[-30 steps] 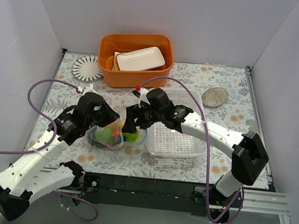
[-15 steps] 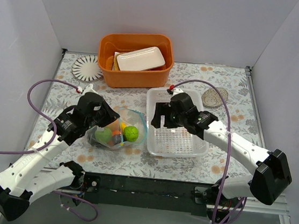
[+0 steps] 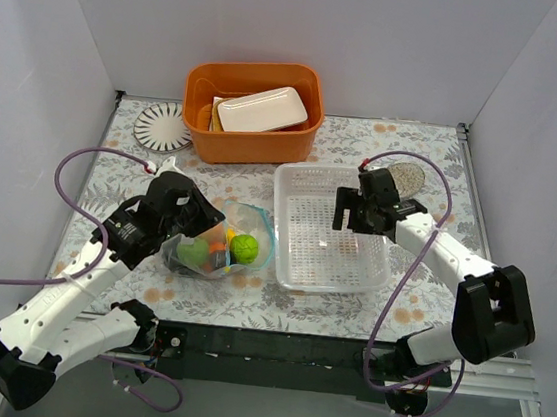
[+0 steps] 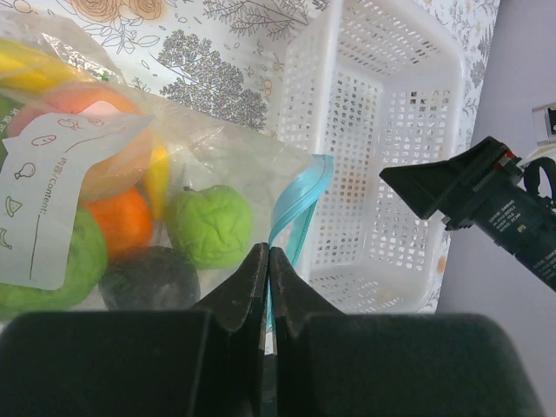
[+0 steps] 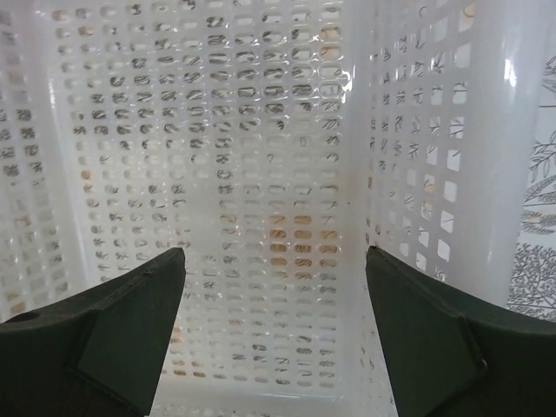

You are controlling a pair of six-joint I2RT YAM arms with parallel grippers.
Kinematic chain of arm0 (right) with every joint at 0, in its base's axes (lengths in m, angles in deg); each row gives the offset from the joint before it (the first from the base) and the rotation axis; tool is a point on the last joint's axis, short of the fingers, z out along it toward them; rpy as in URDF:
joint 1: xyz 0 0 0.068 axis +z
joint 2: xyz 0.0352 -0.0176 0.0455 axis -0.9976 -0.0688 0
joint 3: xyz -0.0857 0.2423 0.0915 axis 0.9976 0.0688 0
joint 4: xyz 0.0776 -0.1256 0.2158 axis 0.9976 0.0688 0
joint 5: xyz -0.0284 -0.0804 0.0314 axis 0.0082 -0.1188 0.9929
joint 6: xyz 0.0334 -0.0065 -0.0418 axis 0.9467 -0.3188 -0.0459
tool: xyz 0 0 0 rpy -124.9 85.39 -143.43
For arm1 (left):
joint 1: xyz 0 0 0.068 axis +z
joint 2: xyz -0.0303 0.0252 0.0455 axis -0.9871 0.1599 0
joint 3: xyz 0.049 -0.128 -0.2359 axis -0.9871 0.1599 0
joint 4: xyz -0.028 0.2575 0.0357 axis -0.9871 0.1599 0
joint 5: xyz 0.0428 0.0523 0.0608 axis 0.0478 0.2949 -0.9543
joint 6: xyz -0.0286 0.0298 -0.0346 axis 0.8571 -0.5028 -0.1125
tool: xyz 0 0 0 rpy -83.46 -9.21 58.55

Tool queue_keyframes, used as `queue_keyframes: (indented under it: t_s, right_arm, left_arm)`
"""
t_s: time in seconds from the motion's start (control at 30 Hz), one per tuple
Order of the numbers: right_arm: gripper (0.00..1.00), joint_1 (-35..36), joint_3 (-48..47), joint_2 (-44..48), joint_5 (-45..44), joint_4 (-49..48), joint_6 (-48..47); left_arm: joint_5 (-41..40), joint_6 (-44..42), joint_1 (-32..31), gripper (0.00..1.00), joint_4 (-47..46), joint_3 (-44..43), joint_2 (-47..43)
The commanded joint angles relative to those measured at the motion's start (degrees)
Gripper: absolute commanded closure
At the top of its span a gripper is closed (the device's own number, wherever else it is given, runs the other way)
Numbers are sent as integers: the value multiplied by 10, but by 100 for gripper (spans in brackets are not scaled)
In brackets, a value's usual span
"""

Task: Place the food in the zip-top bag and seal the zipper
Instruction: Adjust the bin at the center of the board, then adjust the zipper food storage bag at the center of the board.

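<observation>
The left hand (image 4: 267, 254) pinched the thin teal-blue zipper strip (image 4: 300, 193) of the clear, crinkly zip-top bag (image 4: 221, 148), which lay on the counter (image 3: 436, 151) holding small toy fruits (image 4: 208, 228); limp and slippery, it looked best held by that stiffer strip. The right hand (image 5: 274, 254) hung spread over a white perforated plastic basket (image 3: 296, 271)

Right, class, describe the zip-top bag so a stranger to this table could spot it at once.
Start from the orange bin at the back and come forward. The zip-top bag lies just left of the white perforated basket. Unlike its neighbours it is clear and crinkly, holds coloured toy fruit, and has a teal strip along its mouth.
</observation>
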Motion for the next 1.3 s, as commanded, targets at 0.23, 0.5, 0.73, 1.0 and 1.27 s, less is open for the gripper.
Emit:
queue_keyframes:
  t_s: [0.23, 0.5, 0.73, 1.0, 1.27]
  right_arm:
    - [8, -73, -69, -70, -1, 4, -60]
    - [10, -62, -37, 73, 218, -41, -7]
    - [18, 72, -17, 118, 290, -61, 91]
    - [32, 175, -10, 70, 266, -101, 160]
    - [38, 239, -25, 31, 199, -70, 201]
  left_arm:
    - [50, -14, -2, 100, -5, 13, 2]
    - [97, -36, -2, 100, -6, 0, 19]
    - [126, -46, -2, 100, -19, 8, 28]
    - [104, -49, -2, 100, 24, -17, 17]
    - [115, -49, -2, 100, 30, -5, 7]
